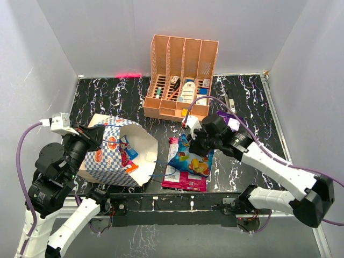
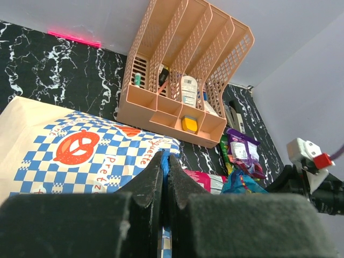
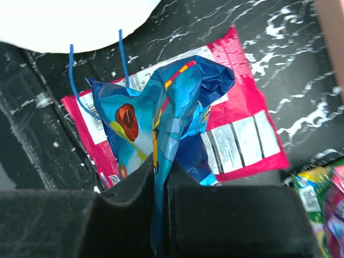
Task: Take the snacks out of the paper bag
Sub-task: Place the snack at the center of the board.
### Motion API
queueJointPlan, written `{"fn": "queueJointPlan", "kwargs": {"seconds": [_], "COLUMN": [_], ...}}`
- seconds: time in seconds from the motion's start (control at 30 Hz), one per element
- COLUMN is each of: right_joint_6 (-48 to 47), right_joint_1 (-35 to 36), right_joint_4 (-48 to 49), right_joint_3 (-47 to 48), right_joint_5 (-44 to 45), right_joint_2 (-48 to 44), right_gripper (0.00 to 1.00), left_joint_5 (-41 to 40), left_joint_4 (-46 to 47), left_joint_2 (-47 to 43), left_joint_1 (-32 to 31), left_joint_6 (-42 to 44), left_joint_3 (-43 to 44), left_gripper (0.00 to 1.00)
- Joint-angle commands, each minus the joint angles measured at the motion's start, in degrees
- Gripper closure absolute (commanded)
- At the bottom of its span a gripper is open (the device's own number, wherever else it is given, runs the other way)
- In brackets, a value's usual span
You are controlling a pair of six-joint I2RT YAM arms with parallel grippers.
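The paper bag (image 1: 110,161) lies on its side at the left of the black marbled worktop (image 1: 252,97), its white-lined mouth facing right toward the middle. The left arm's fingers (image 2: 161,174) are pressed together above the bag's upper edge with a blue string handle caught between them. The checked side and its orange pretzel logo (image 2: 78,148) spread just beyond. Inside the mouth, a few snacks (image 1: 127,156) in red, blue and orange show against the white lining. The right arm's fingers (image 3: 144,183) pinch a crumpled blue packet (image 3: 172,102) by its edge, just right of the bag's mouth. It is over a pink packet (image 3: 244,134) that lies flat on the worktop; whether the blue one hangs clear of the pink one or rests on it cannot be told. Thin blue string handles (image 3: 72,75) trail from the bag's mouth toward the pink packet. A purple packet (image 2: 243,150) lies farther right, near the right arm, with a green packet (image 2: 223,150) just beside it. An orange slotted organizer (image 1: 185,59) stands at the back of the worktop, with small bottles and boxes in its front compartments.
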Motion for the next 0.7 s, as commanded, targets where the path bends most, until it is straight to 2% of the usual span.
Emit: {"fn": "queueJointPlan", "kwargs": {"seconds": [0.0,0.07,0.13,0.27,0.43,0.53,0.67], "right_joint_6": [-5.54,-7.77,-8.91,-8.98,-3.51,-0.32,-0.39], "right_joint_1": [-6.52,-8.81,-9.46,-9.50,-9.53,-9.49,-9.55], "right_joint_4": [4.77,4.91,6.25,9.28,15.84,17.53,13.41], "right_joint_3": [3.57,3.86,3.72,2.99,0.80,-0.07,0.35], "right_joint_5": [-21.40,-28.01,-30.76,-32.25,-32.20,-32.52,-29.50], "right_joint_2": [4.15,6.44,7.95,10.88,12.97,14.56,16.00], "right_gripper": [0.93,0.93,0.93,0.93,0.92,0.92,0.92], "left_joint_5": [-2.00,-2.44,-3.31,-9.61,-19.61,-19.41,-16.57], "left_joint_4": [0.26,0.05,-0.69,-2.89,-4.40,-2.72,-2.46], "left_joint_2": [1.47,1.49,1.64,1.82,2.90,4.07,5.73], "left_joint_1": [0.21,0.20,0.14,0.21,0.15,0.21,0.18], "left_joint_6": [3.06,3.69,4.30,5.28,8.43,12.02,13.89], "left_joint_3": [1.39,1.81,2.64,5.11,7.71,7.95,8.23], "left_gripper": [1.00,1.00,1.00,1.00,1.00,1.00,1.00]}}
